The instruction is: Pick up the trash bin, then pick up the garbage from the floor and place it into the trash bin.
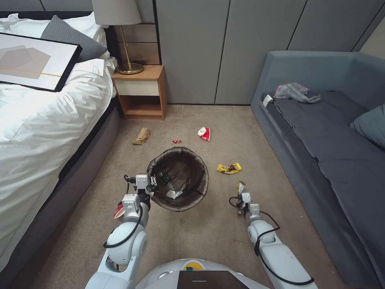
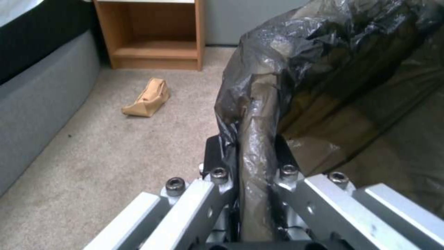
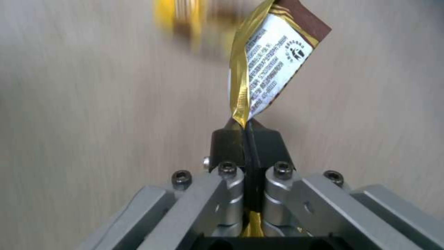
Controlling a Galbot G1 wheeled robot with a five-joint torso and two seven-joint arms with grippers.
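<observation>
While the left end effector [image 1: 154, 184] grips the trash bin [image 1: 178, 178] rim at 9 o'clock, the right end effector [image 1: 240, 197] pinches a gold wrapper [image 3: 273, 66]. Five bits of garbage wait on the floor [image 1: 208, 237].

I look down on a beige-brown carpet [image 1: 200, 237] running between two pieces of furniture. On my left stands a bed [image 1: 36, 132] with white bedding, a grey pillow [image 1: 72, 34] and a framed picture [image 1: 32, 60] lying on top. Beside it, a wooden nightstand [image 1: 140, 90] carries a brass lamp [image 1: 120, 24]. Grey wall panels [image 1: 224, 48] close the far side. On my right sits a blue-grey sofa [image 1: 333, 152] with a cushion [image 1: 371, 126].
</observation>
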